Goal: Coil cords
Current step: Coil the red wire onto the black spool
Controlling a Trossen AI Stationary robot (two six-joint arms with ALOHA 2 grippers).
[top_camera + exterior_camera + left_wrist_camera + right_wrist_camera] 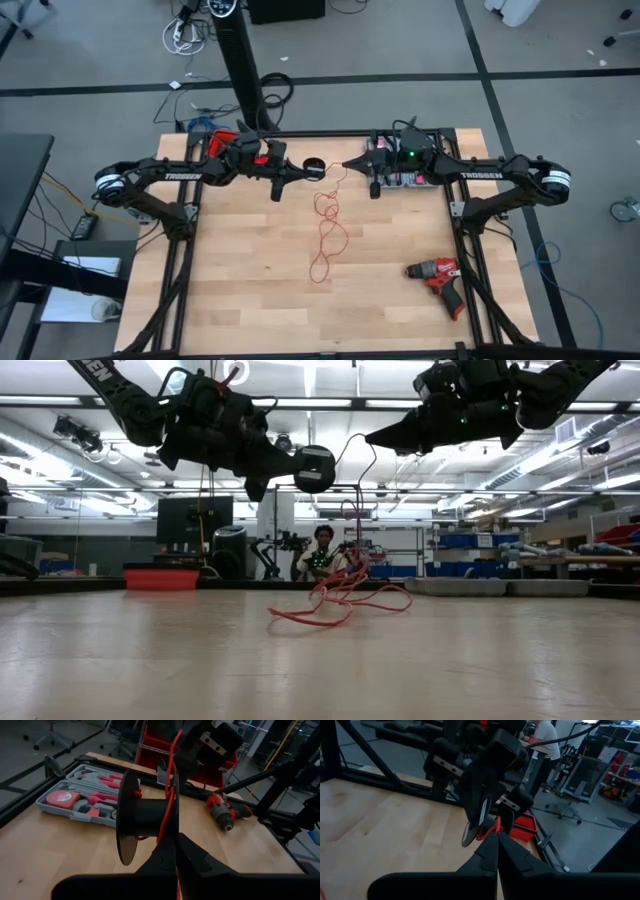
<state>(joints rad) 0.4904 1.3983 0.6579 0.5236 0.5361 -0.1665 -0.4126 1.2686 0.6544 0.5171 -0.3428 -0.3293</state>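
A red cord trails lengthwise down the table from the right end effector's closed pinch.

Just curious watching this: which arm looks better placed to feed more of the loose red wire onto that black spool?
Probably the right. Its gripper is pinched shut on the red wire beside the spool; the left gripper is busy holding the spool.

overhead, table-level, two wrist views
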